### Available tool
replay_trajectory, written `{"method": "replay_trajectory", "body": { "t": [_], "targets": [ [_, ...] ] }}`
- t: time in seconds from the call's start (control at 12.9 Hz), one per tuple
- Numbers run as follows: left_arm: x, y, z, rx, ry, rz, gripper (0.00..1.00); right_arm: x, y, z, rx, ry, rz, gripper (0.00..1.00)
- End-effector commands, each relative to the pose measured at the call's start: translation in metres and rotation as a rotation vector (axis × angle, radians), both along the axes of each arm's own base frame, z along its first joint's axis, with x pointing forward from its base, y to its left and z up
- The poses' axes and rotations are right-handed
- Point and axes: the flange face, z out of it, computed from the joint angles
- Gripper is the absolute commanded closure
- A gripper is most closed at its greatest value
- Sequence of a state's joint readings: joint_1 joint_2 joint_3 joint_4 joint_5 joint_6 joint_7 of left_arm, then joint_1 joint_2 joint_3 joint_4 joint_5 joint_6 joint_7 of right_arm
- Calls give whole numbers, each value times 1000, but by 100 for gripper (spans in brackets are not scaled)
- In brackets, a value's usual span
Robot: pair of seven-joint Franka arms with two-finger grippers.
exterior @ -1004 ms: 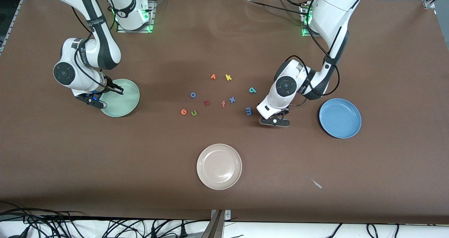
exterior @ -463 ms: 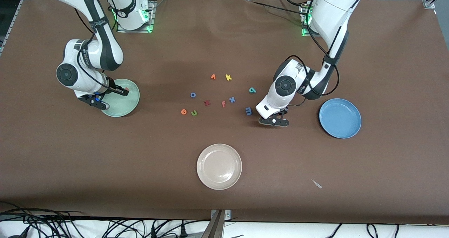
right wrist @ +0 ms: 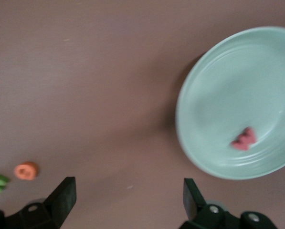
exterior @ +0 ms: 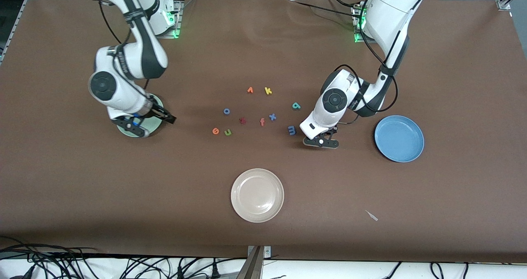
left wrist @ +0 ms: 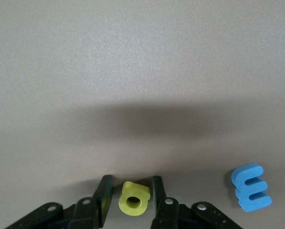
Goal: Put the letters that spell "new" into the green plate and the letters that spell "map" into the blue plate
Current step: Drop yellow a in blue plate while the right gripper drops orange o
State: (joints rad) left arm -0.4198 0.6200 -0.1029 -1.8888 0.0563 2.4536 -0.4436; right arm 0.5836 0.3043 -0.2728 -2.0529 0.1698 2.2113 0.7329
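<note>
My left gripper [exterior: 321, 141] is down at the table with the yellow a [left wrist: 134, 199] between its fingers [left wrist: 105, 187]. A narrow gap shows on each side and the a lies flat. The blue m [exterior: 292, 130] lies beside it and the teal p [exterior: 296, 105] farther from the camera. The blue plate [exterior: 399, 138] holds nothing. My right gripper [exterior: 150, 122] hangs open and empty over the green plate's [exterior: 157, 104] edge. The salmon w [right wrist: 244, 139] lies in that plate. The orange e [exterior: 215, 131] and green n [exterior: 227, 132] lie side by side mid-table.
Among the letters lie a blue o [exterior: 226, 111], a dark red letter [exterior: 243, 120], an orange-red f [exterior: 262, 122], a blue x [exterior: 272, 117], a small orange letter [exterior: 250, 90] and a yellow k [exterior: 268, 91]. A beige plate [exterior: 257, 195] sits nearer the camera.
My right gripper opened, left the w in the green plate and swung toward the middle of the table. The left gripper's fingers drew in around the yellow a.
</note>
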Motion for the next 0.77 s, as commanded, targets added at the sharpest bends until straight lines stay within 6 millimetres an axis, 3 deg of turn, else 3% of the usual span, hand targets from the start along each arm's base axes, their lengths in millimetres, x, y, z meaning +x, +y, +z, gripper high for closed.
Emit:
{"method": "replay_trajectory", "body": {
  "t": [0.0, 0.15, 0.31, 0.7],
  "targets": [
    [-2, -5, -8, -22, 32, 7, 65, 25, 54, -22, -37, -14, -138, 1],
    [-3, -6, -9, -22, 32, 6, 67, 34, 85, -35, -58, -52, -289, 1],
    [-3, -6, -11, -21, 35, 4, 69, 30, 115, -53, -33, -94, -390, 1],
    [4, 4, -8, -23, 31, 21, 81, 10, 148, -100, -48, -111, -427, 6]
  ]
}}
